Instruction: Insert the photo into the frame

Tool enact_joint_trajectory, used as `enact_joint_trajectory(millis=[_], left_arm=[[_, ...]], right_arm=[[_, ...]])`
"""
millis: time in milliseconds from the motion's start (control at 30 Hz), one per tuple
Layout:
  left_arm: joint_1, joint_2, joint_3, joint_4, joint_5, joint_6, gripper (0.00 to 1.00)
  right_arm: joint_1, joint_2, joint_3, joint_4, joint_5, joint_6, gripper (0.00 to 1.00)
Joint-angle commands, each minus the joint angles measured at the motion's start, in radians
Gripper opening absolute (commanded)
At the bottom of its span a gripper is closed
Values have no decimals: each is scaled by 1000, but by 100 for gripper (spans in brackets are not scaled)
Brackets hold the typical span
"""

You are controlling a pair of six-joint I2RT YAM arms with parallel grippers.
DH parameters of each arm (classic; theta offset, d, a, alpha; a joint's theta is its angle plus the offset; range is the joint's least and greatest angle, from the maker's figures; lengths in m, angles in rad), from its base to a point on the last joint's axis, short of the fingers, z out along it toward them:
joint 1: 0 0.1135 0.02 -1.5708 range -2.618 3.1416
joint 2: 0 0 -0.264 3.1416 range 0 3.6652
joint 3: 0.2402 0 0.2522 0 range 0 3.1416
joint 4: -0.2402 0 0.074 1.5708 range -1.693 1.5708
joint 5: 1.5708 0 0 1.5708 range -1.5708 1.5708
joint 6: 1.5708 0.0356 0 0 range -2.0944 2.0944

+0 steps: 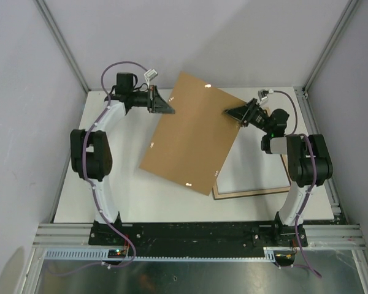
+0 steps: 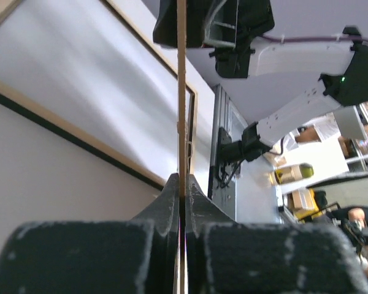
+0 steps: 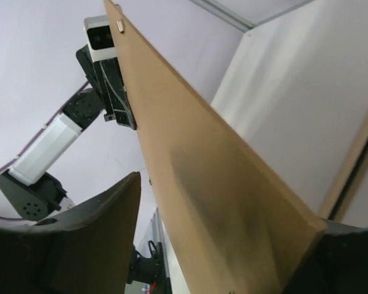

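Observation:
A plain brown backing board (image 1: 193, 131) hangs tilted above the table between my two arms. My left gripper (image 1: 168, 107) is shut on the board's left edge; in the left wrist view the thin edge (image 2: 181, 92) runs straight up from between the closed fingertips (image 2: 183, 180). My right gripper (image 1: 236, 113) is open around the board's right edge, and its left finger (image 3: 104, 226) stands clear of the board (image 3: 190, 153). The frame (image 1: 245, 194) lies flat at the table's right, pale wood side up, partly under the board. Its inside (image 1: 257, 171) looks plain white; I cannot tell whether that is the photo.
The white table (image 1: 110, 202) is bounded by grey walls and metal corner posts (image 1: 61, 43). A black rail (image 1: 190, 233) runs along the near edge by the arm bases. The frame's wooden rail (image 2: 80, 138) shows in the left wrist view.

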Motion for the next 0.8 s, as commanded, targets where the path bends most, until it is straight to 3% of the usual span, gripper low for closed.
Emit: enact_joint_trajectory(millis=[0,300,467,767], left_arm=[[-7,-126,-15,125,-53,-166,0],[31,-210,-35,284,-135,-381,0],[90,-242,-180,738,-150,-744,0],[103,-224,-240,812,-180,-800,0]], right_arm=[[24,22,37,259,-17,139,68],[82,17,45,350,-39,205,74],[107,3,35,379,-41,225,75],[136,-42,10,396,-58,243,74]])
